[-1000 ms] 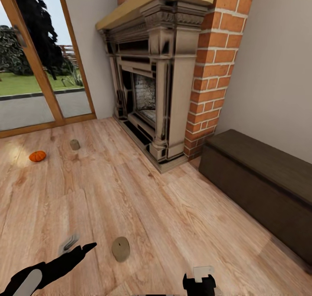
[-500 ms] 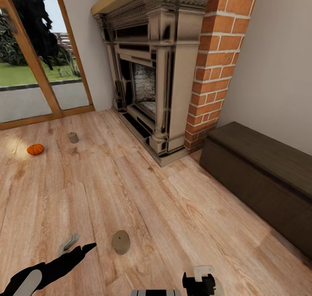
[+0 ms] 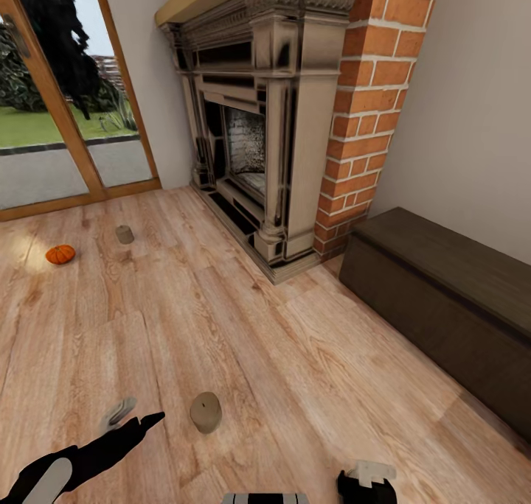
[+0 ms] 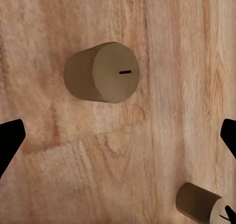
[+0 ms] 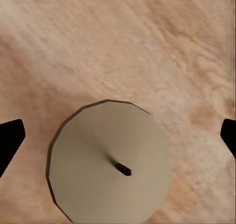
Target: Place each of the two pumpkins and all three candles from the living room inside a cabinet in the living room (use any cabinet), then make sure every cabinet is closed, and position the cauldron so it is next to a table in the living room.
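A squat taupe candle (image 3: 206, 412) stands on the wood floor just right of my left gripper (image 3: 133, 418), which is open. In the left wrist view this candle (image 4: 103, 72) lies ahead of the open left gripper (image 4: 118, 138), and a second candle (image 4: 200, 204) peeks in at the frame's edge. My right gripper (image 3: 366, 476) hangs open right above a candle (image 5: 110, 162), whose top and wick sit between the fingertips (image 5: 10, 138). Another candle (image 3: 125, 234) and an orange pumpkin (image 3: 60, 254) rest farther off near the glass door. The dark cabinet (image 3: 442, 298) stands shut at the right.
A stone-coloured fireplace (image 3: 273, 135) with a brick column (image 3: 361, 113) rises at the back centre. A wood-framed glass door (image 3: 66, 158) is at the back left. Open wood floor (image 3: 295, 357) stretches between the candles and the cabinet.
The camera shifted early on, moving the whole picture. Since then my right gripper has slid right and lower in the head view. The left arm and the candles have stayed put.
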